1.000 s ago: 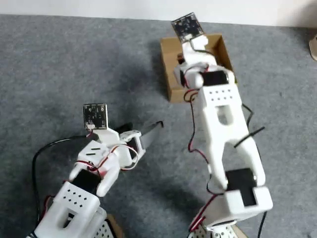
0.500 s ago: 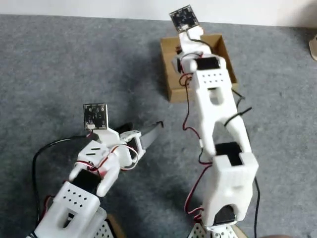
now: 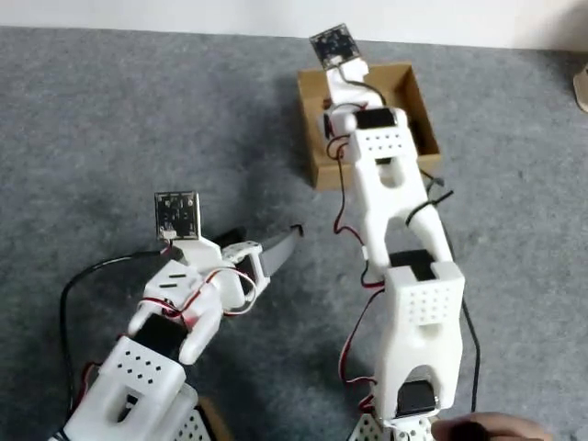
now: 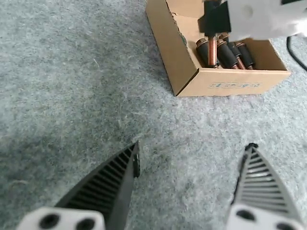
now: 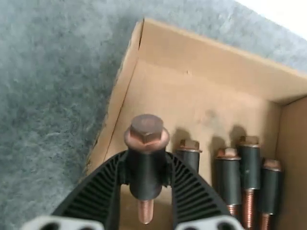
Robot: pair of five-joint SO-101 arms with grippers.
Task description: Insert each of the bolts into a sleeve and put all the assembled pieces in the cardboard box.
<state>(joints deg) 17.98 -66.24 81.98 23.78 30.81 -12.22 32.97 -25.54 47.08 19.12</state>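
At about 7 o'clock in the high view the left gripper (image 3: 266, 237) hangs over the grey carpet (image 3: 110, 110). Its jaws are spread wide and hold nothing, and in its own wrist view (image 4: 192, 148) only bare carpet (image 4: 72, 72) lies between the two dark fingers (image 4: 120, 177). From this gripper the box (image 3: 312, 138) lies toward 1 o'clock, well apart, near the far edge of the carpet. The right arm stretches out over the box, with the right gripper (image 5: 146, 172) above its inside. The jaws are narrowed around a black sleeve (image 5: 146, 175) with a copper bolt (image 5: 146, 132) through it. The hex head stands out of one end of the sleeve and the shank tip out of the other. In the left wrist view the same gripper (image 4: 216, 17) holds the bolt (image 4: 212, 50) upright, shank down, just inside the near wall of the box (image 4: 230, 86). At 3 o'clock of the held bolt, four assembled pieces (image 5: 249, 167) lie side by side on the box (image 5: 192, 48) floor, touching or nearly so, heads all toward the far wall.
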